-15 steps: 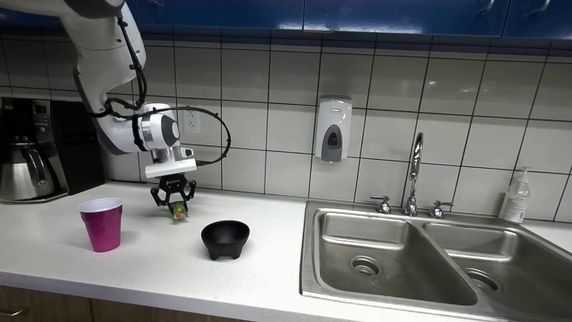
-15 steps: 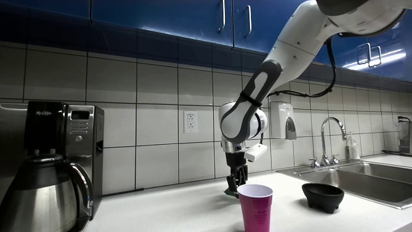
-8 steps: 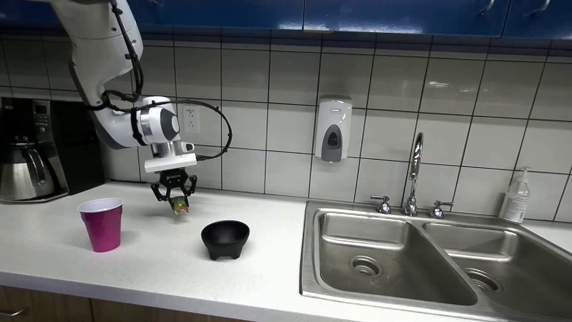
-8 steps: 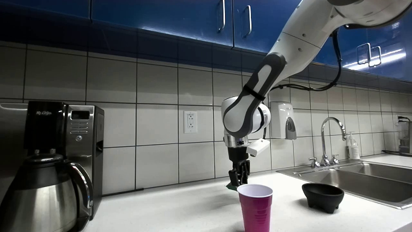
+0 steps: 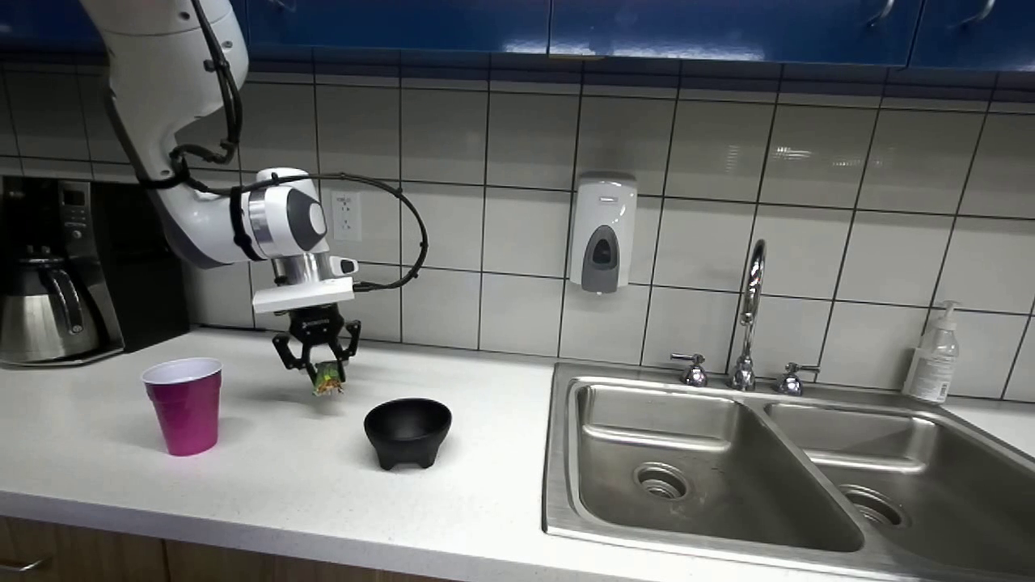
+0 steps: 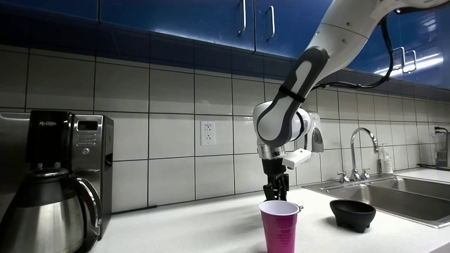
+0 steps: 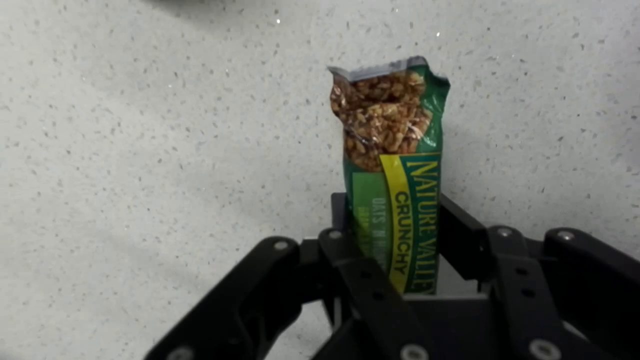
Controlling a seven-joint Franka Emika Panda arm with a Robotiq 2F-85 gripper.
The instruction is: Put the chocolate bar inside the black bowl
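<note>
The chocolate bar point(image 7: 390, 125) is a green-wrapped granola bar with yellow lettering. My gripper point(image 7: 392, 215) is shut on it, one finger at each long side, and its far end sticks out past the fingertips. In an exterior view the gripper point(image 5: 327, 369) holds the bar point(image 5: 328, 381) above the white counter, behind and left of the black bowl point(image 5: 407, 436). In an exterior view the gripper point(image 6: 276, 195) is behind the pink cup; only one end of the bar point(image 6: 300, 208) shows past the rim. The bowl point(image 6: 352, 214) stands upright, right of the gripper.
The pink cup point(image 5: 186, 408) stands upright on the counter point(image 5: 275, 477), left of the bowl. A double sink point(image 5: 558, 485) lies right of the bowl. A coffee maker point(image 6: 70, 158) stands at the left. A tiled wall point(image 5: 441, 307) is behind the gripper.
My gripper has moved with the bar, hardly at all in an exterior view but clearly to the right in an exterior view where the cup hides the bar's green end. The bowl and cup have not moved.
</note>
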